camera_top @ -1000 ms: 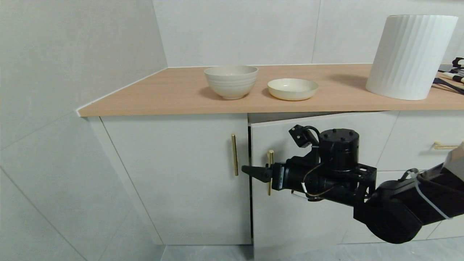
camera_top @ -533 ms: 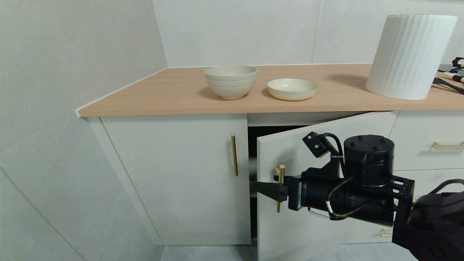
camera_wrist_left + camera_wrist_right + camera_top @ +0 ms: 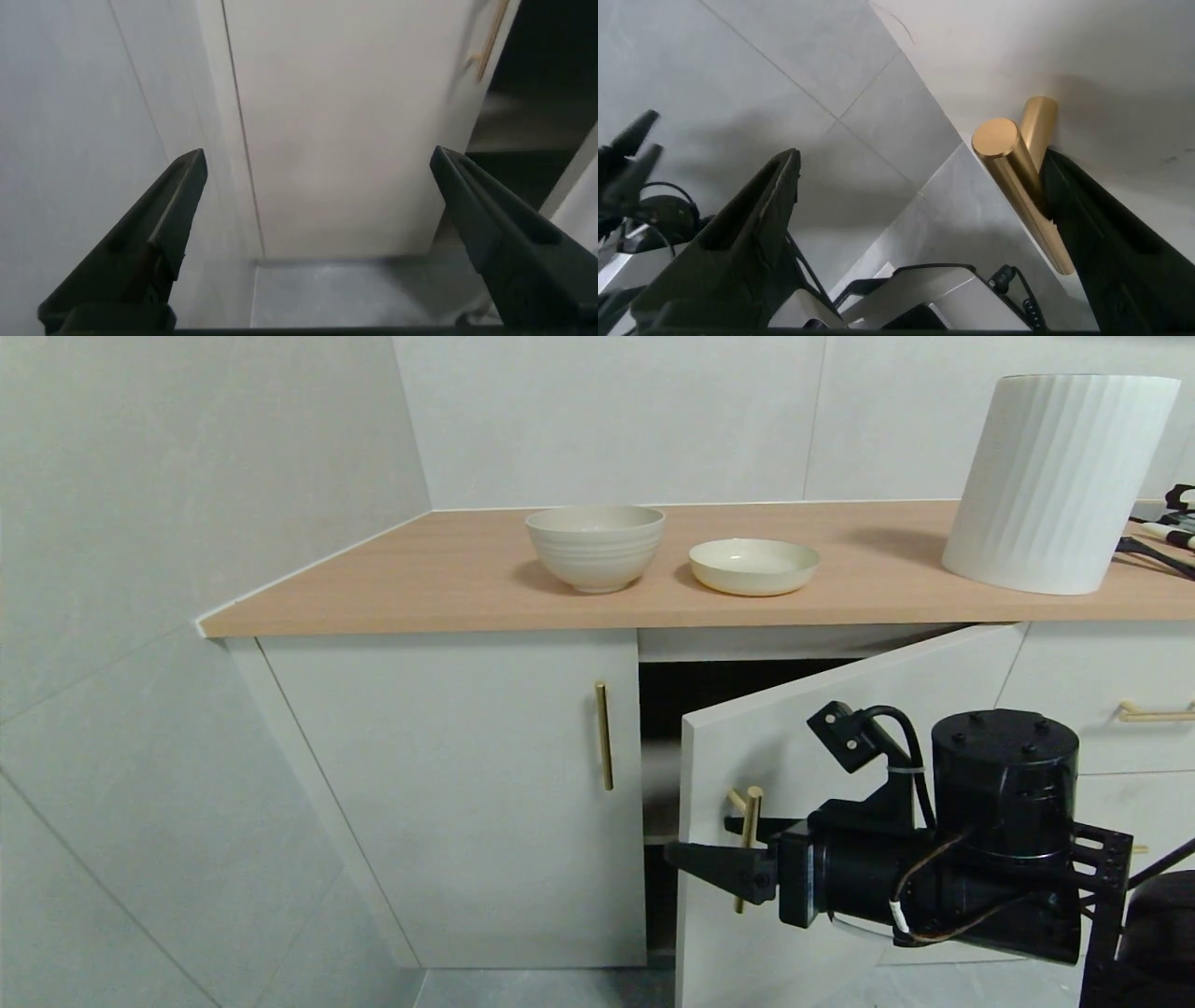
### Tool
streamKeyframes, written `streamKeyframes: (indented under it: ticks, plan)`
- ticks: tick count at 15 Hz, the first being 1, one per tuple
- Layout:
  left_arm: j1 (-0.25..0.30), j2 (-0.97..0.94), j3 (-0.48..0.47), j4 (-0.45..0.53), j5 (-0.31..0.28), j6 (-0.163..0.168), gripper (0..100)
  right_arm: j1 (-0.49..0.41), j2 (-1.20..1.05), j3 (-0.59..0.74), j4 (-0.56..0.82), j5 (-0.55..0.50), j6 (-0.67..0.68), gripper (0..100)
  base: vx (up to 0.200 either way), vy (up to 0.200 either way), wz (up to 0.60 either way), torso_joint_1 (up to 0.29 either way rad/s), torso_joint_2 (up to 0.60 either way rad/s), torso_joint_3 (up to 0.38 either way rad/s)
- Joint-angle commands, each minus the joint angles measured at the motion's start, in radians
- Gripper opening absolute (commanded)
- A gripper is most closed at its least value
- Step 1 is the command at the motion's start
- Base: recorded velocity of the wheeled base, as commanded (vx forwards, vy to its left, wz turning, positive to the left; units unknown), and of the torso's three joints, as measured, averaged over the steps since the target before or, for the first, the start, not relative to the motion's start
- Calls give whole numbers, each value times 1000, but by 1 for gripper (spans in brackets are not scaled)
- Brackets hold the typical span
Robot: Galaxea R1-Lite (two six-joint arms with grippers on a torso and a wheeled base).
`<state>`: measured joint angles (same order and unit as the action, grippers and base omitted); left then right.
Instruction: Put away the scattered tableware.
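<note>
Cabinet door [image 3: 775,747] swung wider, right pincer [image 3: 702,837] around handle [image 3: 752,799]; bowl [image 3: 596,546] above.

Right gripper [image 3: 920,157] sitting with fingers spread wide. Brass handle [image 3: 1020,173] lying between them, hard up against one finger. Handle standing off white cabinet door [image 3: 1120,56] on short post; grey tiles [image 3: 766,75] showing beyond.

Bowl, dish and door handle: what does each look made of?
Bowl: probably glazed ceramic; beige, ribbed bands, soft sheen.
Dish: ceramic or melamine, hard to tell; cream, smooth, slightly glossy.
Handle: metal with a brass-like satin finish; round golden bar with a soft highlight.
</note>
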<state>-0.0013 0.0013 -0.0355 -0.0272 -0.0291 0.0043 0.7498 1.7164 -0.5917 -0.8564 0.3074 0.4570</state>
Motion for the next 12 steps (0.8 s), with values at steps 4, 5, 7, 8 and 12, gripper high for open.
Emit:
streamKeyframes:
  ticks: [4,5,7,8,12]
  plan:
    - [-13,255,-408,167,-330,-10,100,2,-18,6,-3,-2,2,100,0,0,0,0,0,0]
    - [-13,378,-484,164,-388,-9,100,2,-20,6,-3,-2,2,100,0,0,0,0,0,0]
    - [-13,629,-610,161,-545,-4,100,2,-15,6,-3,-2,5,100,0,0,0,0,0,0]
    - [-13,629,-610,161,-545,-4,100,2,-15,6,-3,-2,5,100,0,0,0,0,0,0]
    - [-180,1071,-621,20,-704,63,100,13,-21,6,-3,-2,5,100,0,0,0,0,0,0]
